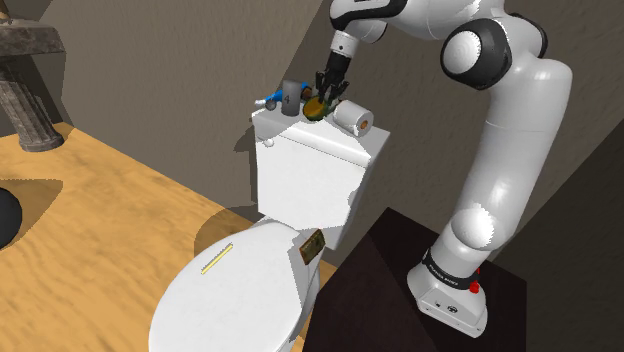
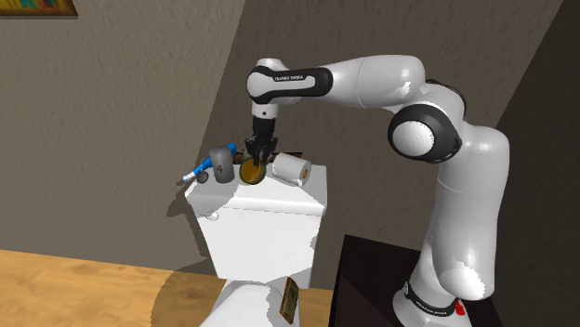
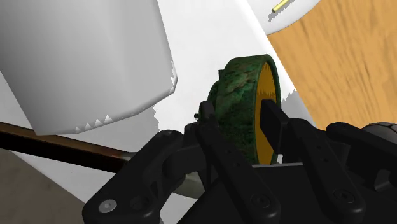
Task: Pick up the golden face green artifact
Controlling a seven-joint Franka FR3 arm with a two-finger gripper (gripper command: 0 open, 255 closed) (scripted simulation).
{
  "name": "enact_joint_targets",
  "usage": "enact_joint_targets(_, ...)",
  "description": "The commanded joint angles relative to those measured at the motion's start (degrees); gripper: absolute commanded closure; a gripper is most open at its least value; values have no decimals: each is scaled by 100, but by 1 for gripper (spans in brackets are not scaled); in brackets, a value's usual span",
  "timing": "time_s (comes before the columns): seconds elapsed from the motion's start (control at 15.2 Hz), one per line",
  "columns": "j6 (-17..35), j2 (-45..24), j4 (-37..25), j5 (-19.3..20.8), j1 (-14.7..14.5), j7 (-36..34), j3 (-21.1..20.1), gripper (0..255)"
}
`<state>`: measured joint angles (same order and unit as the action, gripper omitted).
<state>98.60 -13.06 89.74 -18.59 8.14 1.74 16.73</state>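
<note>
Fingers (image 3: pixel 270 127) across green artifact (image 3: pixel 236 102), on edge

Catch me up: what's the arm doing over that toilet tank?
The white Franka arm reaches over the tank lid. Its gripper is shut on the green disc: in the wrist view, one finger presses the golden face and the other the green back. The disc stands on edge between a toilet roll and a grey object. Whether it has left the lid yet, I cannot tell.

One toilet (image 1: pixel 300 180), one paper roll (image 1: pixel 351 117), one green-gold disc (image 3: pixel 239 102), one grey cup (image 2: pixel 220 164).
</note>
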Motion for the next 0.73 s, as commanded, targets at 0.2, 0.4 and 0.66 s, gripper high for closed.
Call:
enact_joint_targets(0.2, -374, -12, -398, 11, 20, -100, 6, 255)
enact_joint_targets(0.4, -608, -39, -663, 9, 40, -152, 11, 255)
enact_joint_targets(0.66, -780, -67, -866, 3, 58, -188, 15, 255)
